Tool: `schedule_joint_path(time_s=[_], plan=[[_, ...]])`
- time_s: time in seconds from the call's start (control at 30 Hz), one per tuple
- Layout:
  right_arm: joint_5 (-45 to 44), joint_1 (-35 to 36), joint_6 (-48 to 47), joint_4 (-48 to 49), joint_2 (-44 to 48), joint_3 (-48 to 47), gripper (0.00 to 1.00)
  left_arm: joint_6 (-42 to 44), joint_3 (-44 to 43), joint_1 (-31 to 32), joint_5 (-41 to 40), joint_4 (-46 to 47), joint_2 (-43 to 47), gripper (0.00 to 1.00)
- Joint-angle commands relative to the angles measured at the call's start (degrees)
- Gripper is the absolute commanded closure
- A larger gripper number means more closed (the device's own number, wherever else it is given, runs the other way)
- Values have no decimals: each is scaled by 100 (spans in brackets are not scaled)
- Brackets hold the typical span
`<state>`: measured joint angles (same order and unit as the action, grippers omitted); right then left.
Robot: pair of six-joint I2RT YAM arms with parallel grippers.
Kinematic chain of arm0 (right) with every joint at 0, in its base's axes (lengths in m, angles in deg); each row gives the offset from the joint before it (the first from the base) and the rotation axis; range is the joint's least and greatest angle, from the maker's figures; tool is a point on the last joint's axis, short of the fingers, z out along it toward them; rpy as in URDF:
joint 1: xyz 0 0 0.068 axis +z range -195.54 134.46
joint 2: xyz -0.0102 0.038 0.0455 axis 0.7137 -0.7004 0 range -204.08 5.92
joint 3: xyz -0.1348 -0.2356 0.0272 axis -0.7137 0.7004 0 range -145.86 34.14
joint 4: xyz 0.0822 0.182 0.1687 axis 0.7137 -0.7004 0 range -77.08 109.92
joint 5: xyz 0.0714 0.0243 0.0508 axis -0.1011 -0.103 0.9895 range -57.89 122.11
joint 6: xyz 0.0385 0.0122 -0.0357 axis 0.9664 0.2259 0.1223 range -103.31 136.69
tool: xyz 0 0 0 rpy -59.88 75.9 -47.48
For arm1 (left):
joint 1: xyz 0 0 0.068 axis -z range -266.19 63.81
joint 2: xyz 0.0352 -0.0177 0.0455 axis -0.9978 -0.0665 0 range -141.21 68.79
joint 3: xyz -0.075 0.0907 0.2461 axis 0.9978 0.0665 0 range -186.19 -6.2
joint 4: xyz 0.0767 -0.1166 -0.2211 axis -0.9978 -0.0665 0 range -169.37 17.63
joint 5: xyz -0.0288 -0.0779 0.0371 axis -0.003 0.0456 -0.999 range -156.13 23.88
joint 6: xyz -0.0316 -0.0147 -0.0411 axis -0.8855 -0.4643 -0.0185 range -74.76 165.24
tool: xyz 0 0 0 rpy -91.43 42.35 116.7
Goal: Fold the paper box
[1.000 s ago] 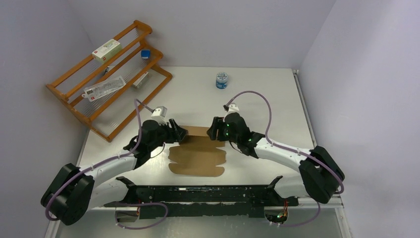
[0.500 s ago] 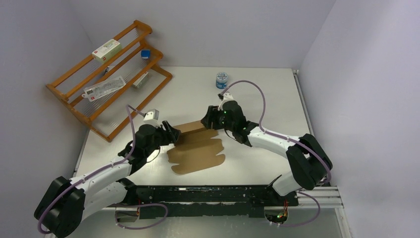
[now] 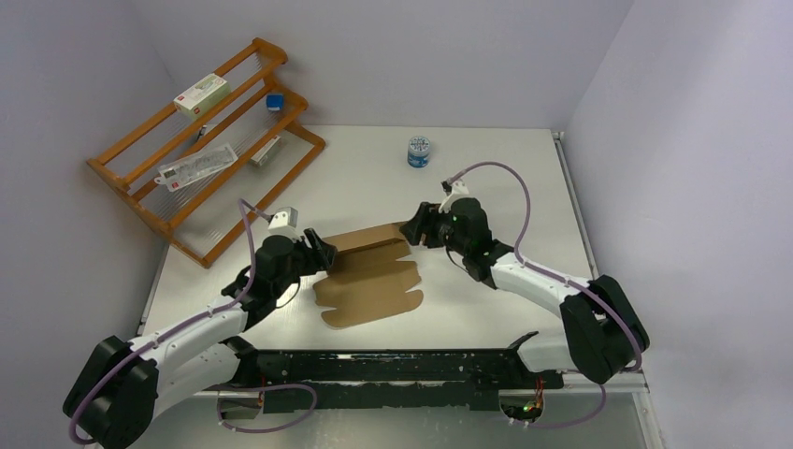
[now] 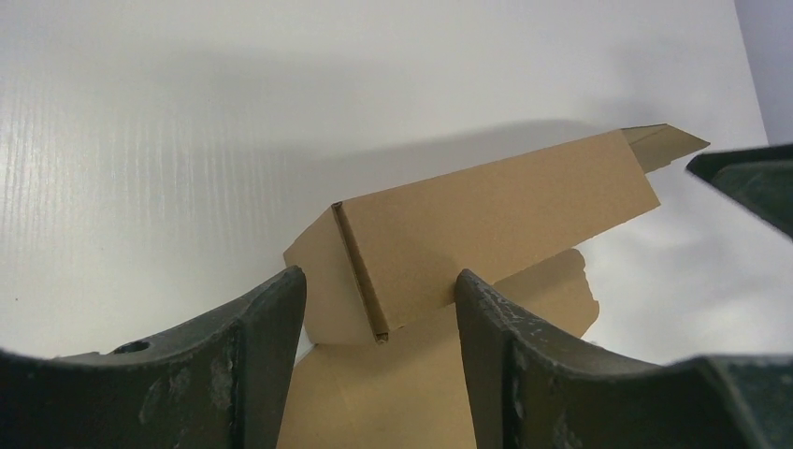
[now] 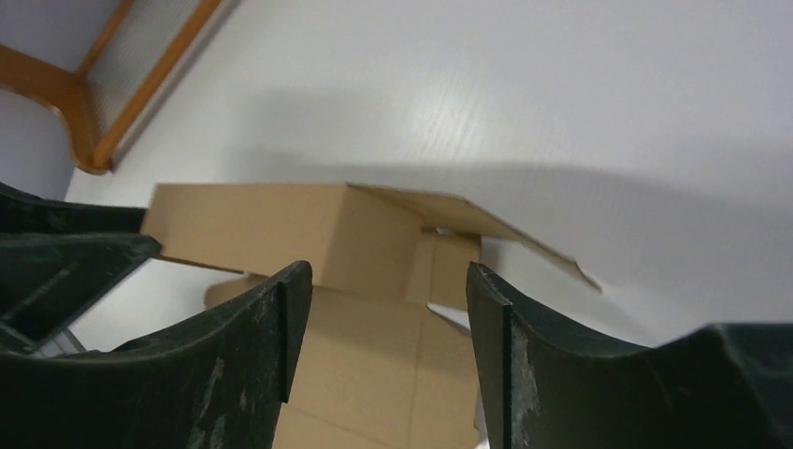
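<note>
Far-wall step: paper box (image 3: 369, 281) back panel stands up. Left end effector (image 3: 323, 253) and right end effector (image 3: 412, 231) both released at its ends. Next probably needs end tabs tucked inward.

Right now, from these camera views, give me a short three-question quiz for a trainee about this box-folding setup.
1. Fill in: the left gripper and the right gripper both stand ___ at the far corners of the paper box.
2. True or false: the paper box is already closed up.
3. The blue-and-white jar stands: A on the box; B on the table, beyond the box; C in the right gripper.

Key: 1 open. 2 false: only the far flap is raised, the rest lies flat. 3 B.
</note>
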<state>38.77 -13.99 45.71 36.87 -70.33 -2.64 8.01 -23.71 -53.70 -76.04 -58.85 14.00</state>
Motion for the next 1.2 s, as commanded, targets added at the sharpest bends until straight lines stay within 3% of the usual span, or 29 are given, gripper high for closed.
schedule_joint_path(time_s=[0.0, 0.2, 0.33, 0.53, 0.77, 1.17], plan=[[-261, -47, 343, 401, 36, 472, 36, 174, -231, -15, -121, -221, 61, 35], [-523, -48, 1043, 1336, -194, 1075, 41, 216, -373, -15, -81, -297, 60, 35], [-365, -38, 1104, 2198, -681, 1298, 52, 192, -418, -15, -5, -227, -46, 34], [-307, 46, 1143, 3222, -1369, 1479, 55, 140, -439, -17, 64, -163, -208, 34], [-459, 217, 1177, 3878, -2105, 1470, 58, 129, -409, -15, 100, -147, -207, 34], [-374, 639, 174, 4301, -2117, 1462, 83, 78, -410, -15, 205, -97, -220, 35]])
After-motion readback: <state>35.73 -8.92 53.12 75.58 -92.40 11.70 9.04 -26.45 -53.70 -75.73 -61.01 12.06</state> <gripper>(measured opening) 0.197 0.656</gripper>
